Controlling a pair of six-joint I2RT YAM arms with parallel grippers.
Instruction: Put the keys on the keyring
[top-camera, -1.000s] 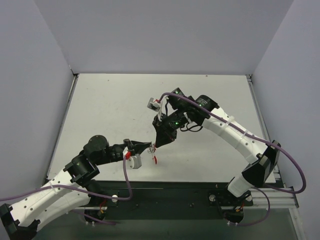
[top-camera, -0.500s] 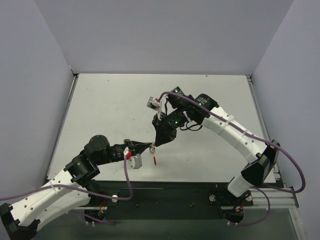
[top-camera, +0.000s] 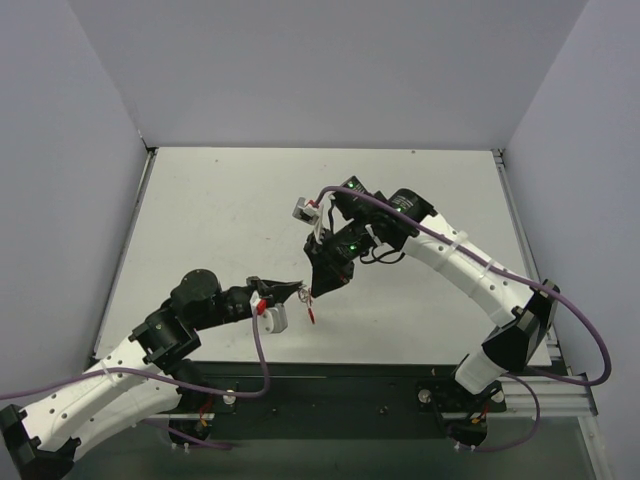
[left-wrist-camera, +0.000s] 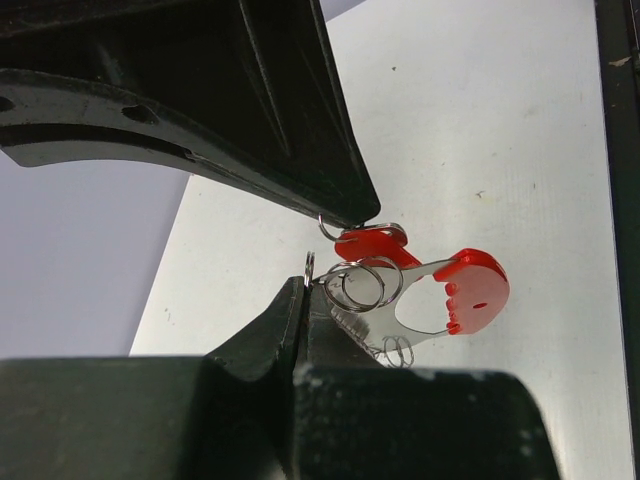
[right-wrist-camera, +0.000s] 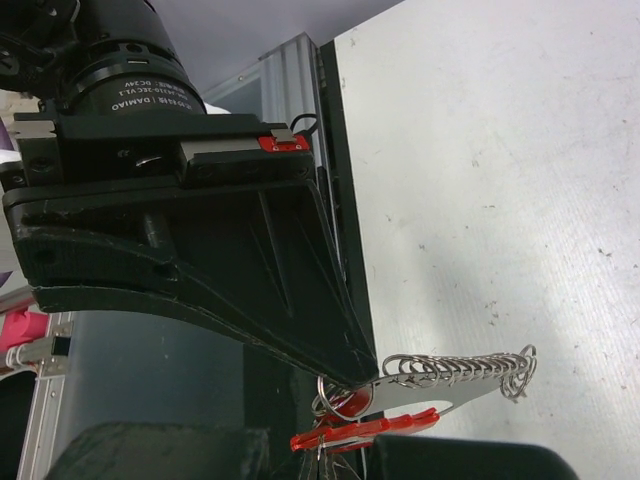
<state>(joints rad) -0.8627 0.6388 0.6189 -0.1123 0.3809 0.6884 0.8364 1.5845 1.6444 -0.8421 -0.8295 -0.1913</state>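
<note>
The two grippers meet tip to tip above the near middle of the table. My left gripper (top-camera: 298, 291) (left-wrist-camera: 306, 288) is shut, and a thin silver ring stands edge-on in its seam. The keyring (left-wrist-camera: 440, 300) hangs between the tips: a grey-silver band carrying small silver rings (right-wrist-camera: 455, 368), ending in a bright red arc (left-wrist-camera: 478, 288) (right-wrist-camera: 370, 432). My right gripper (top-camera: 312, 289) (right-wrist-camera: 352, 405) is shut on the band's end, where a small red tag (left-wrist-camera: 370, 240) and silver rings bunch. No key blade shows clearly. A red bit (top-camera: 312, 312) dangles below the tips.
The white table (top-camera: 220, 220) is enclosed by grey walls left, right and back. Its black front rail (top-camera: 330, 385) runs just below the grippers. The right arm's purple cable (top-camera: 470, 250) loops over its forearm.
My left gripper has edged right, closer to the right gripper's tip. The dangling red bit rose a little. The right arm has barely moved.
</note>
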